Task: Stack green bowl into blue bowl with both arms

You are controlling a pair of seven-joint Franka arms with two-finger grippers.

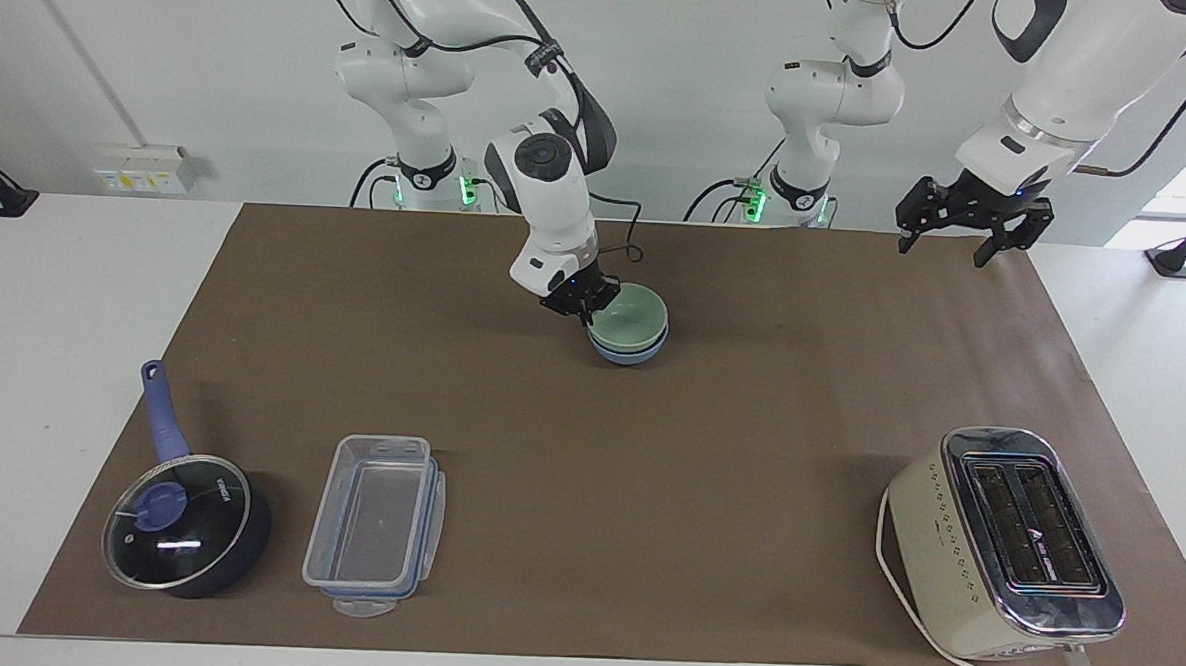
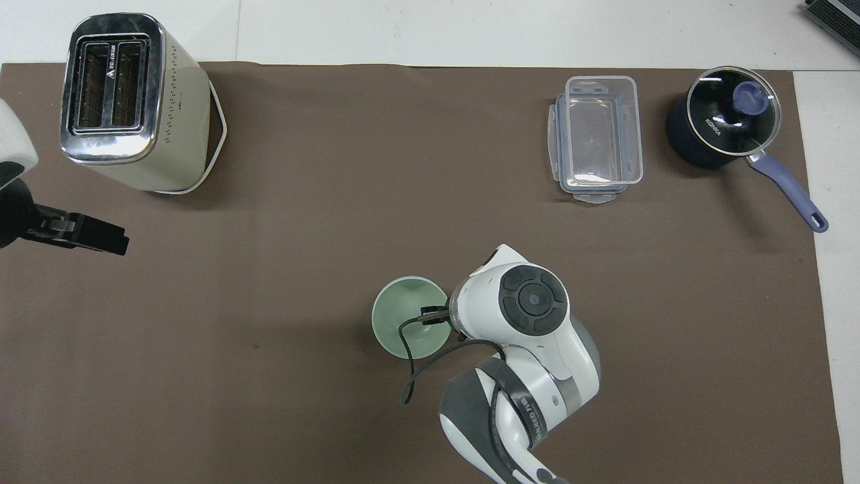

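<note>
The pale green bowl (image 1: 636,318) sits nested in the light blue bowl (image 1: 632,353) on the brown mat, close to the robots' side and midway along the table. My right gripper (image 1: 583,304) is shut on the green bowl's rim at the side toward the right arm's base. From overhead only the green bowl (image 2: 405,316) shows; the blue bowl is hidden under it, and the right gripper's fingers are visible beside the white wrist (image 2: 531,306). My left gripper (image 1: 944,250) hangs open and empty above the mat's corner at the left arm's end, where that arm waits.
A cream toaster (image 1: 1004,541) stands far from the robots at the left arm's end. A clear plastic container (image 1: 376,524) and a dark blue saucepan with a glass lid (image 1: 184,525) sit far from the robots at the right arm's end.
</note>
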